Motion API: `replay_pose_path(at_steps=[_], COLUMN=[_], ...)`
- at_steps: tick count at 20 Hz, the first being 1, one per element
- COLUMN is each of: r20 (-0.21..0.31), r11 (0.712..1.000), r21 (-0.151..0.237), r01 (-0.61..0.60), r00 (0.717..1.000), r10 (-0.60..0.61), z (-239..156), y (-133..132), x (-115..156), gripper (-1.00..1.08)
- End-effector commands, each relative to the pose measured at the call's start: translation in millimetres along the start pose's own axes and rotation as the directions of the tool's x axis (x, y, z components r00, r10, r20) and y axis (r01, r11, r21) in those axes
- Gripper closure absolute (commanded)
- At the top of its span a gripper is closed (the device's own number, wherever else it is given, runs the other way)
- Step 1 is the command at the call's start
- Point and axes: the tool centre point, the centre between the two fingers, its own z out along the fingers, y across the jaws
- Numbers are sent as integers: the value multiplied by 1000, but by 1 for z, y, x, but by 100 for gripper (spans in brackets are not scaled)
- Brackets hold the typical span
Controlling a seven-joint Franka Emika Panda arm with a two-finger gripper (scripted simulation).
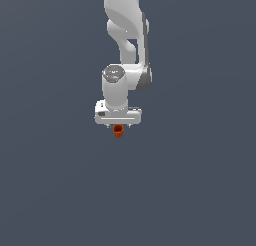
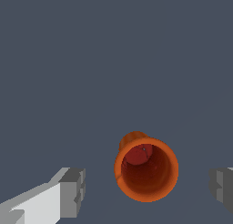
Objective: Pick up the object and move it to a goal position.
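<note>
My claw (image 2: 148,189) spread wide, fingers (image 2: 73,191) clear of the orange cup (image 2: 146,173) between them; desk (image 1: 50,190) open all round.

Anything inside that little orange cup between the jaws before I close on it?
The wrist view looks into the small orange-red open-topped cup: only its darker red bottom shows, nothing inside. The jaws stand apart either side of it, not touching. What lies under the cup is covered by it.
</note>
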Motion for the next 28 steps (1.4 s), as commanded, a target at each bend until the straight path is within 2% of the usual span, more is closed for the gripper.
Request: replay_pose_path(at_steps=[1, 9, 19, 24, 25, 28], r20=[-2, -1, -2, -2, -2, -2], r11=[1000, 1000, 1000, 1000, 1000, 1000], r21=[-1, -2, -2, -2, -2, -2], r01=[-1, -2, -1, -1, -1, -1], r00=[1000, 1000, 1000, 1000, 1000, 1000], r10=[1, 2, 1, 1, 1, 1], z=[5, 10, 51, 58, 58, 58], y=[4, 6, 6, 6, 6, 6], x=[-5, -8, -9, -9, -9, -9], gripper=[-92, -92, -92, -92, 108, 108])
